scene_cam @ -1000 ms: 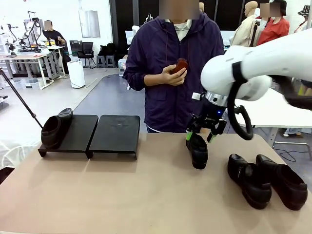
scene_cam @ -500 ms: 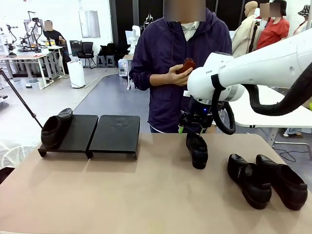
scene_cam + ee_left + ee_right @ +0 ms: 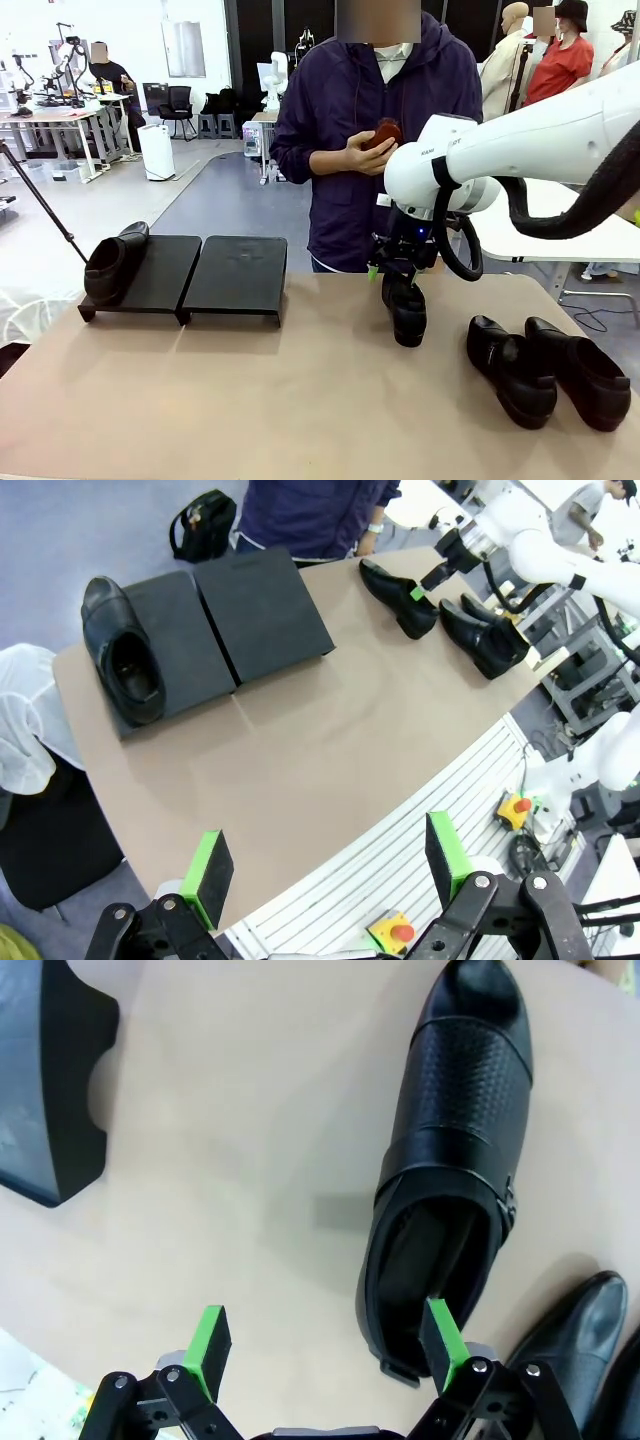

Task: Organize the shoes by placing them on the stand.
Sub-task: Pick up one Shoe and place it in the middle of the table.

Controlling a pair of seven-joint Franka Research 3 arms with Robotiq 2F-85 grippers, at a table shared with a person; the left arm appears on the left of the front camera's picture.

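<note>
hovering spread right hand point(image 3: 325, 1332) at middle shoe point(image 3: 450, 1160) | left wrist: racked shoe point(image 3: 125, 650)

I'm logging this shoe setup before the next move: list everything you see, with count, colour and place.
table: one, tan.
low flat two-section stand: one, black, table's far left.
black glossy leather slip-on shoes: four, black; one on the stand, one alone mid-table, two at the table's right.
soft bag: one, black, floor behind the stand.
small rounded object: one, reddish-brown, in the person's hand.
left gripper: one, green-padded, open, high above the table.
right gripper: one, green-padded, open, over the lone shoe's heel.
</note>
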